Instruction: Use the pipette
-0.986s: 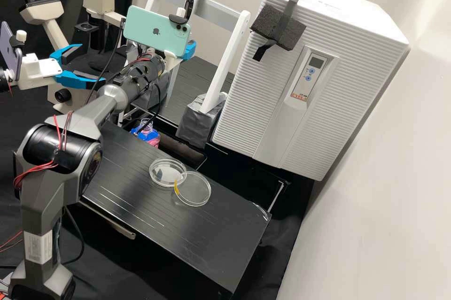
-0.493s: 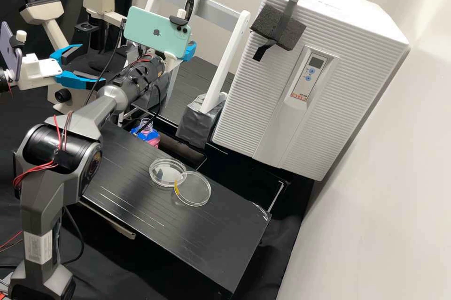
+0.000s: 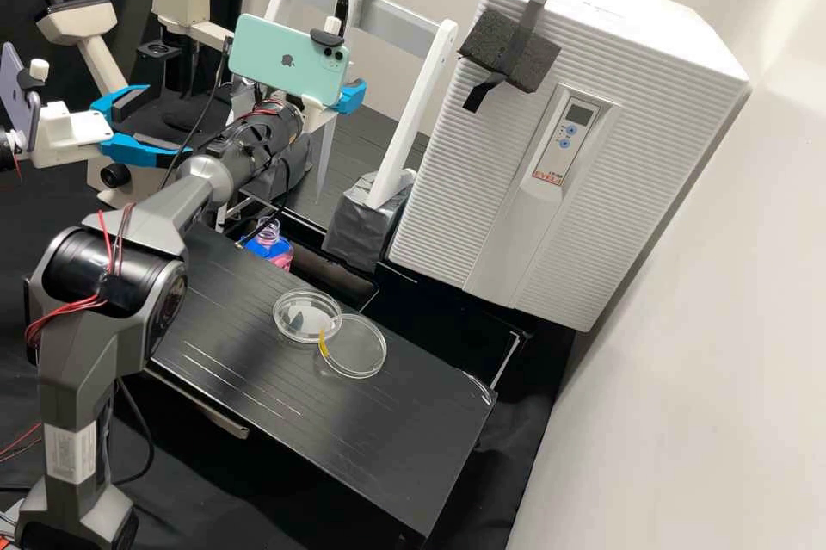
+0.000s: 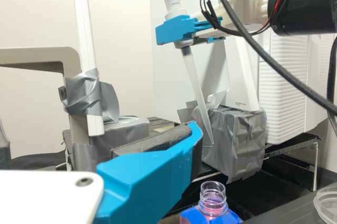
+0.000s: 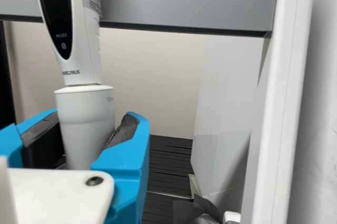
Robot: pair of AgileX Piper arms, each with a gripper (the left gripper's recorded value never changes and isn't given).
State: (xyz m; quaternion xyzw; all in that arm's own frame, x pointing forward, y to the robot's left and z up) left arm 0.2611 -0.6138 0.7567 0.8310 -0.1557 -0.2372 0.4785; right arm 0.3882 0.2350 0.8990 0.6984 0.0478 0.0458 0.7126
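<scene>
Pipette: the pipette (image 3: 346, 3) (image 4: 192, 77) (image 5: 79, 50), a smooth white plastic barrel with a glossy dark face, is narrowing to a long clear cone. It is hanging nearly upright at the far left of the bench, its tip behind the bottle and apart from it.
Right gripper: the right gripper (image 3: 342, 94) (image 4: 181, 28) (image 5: 79, 140) is clamping its hard blue fingers on the pipette's round lower barrel.
Left gripper: the left gripper (image 3: 151, 121) is hovering farther left with its fingers (image 4: 152, 176) spread and holding nothing.
Bottle: the bottle (image 3: 271, 244) (image 4: 213, 203) is standing uncapped, showing a clear threaded neck, pink liquid and a blue body.
Dishes: two clear round petri dishes (image 3: 331, 330) are lying overlapped on the ribbed black tray (image 3: 344, 438).
Stand: the white stand (image 3: 413, 111) is rising behind the pipette, its feet wrapped in wrinkled grey tape (image 3: 366, 219).
Cabinet: a ribbed white cabinet (image 3: 559, 137) is carrying a black foam block (image 3: 509, 51).
In the way: a mint phone (image 3: 288, 58) is covering the pipette's middle in the high view, and black cables (image 4: 263, 56) are crossing the left wrist view.
</scene>
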